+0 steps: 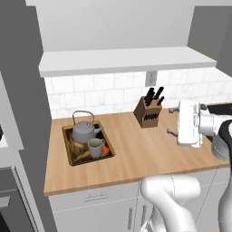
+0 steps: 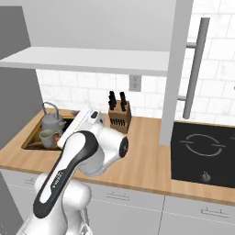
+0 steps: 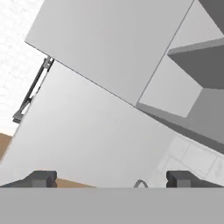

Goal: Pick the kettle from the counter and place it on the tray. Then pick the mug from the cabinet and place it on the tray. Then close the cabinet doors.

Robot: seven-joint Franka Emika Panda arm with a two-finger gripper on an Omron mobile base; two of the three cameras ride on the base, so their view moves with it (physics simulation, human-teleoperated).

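The grey kettle (image 1: 84,130) stands on the gold-rimmed tray (image 1: 68,149) at the left of the wooden counter (image 1: 131,154). The small mug (image 1: 95,147) sits on the same tray, just in front of the kettle. My gripper (image 1: 172,121) hovers above the right part of the counter, well right of the tray. It is open and empty, with its fingers (image 3: 41,178) pointing left. The cabinet doors stand open: one panel (image 2: 176,69) with its bar handle (image 2: 195,69) juts out over the counter, and the other (image 1: 27,104) is at the far left. A door panel (image 3: 87,131) looms close in the hand view.
A knife block (image 1: 148,111) stands against the tiled wall between tray and gripper. The black stovetop (image 2: 202,151) lies to the right. The cabinet's underside (image 1: 127,61) hangs over the back of the counter. A wall outlet (image 1: 151,78) is above the knife block.
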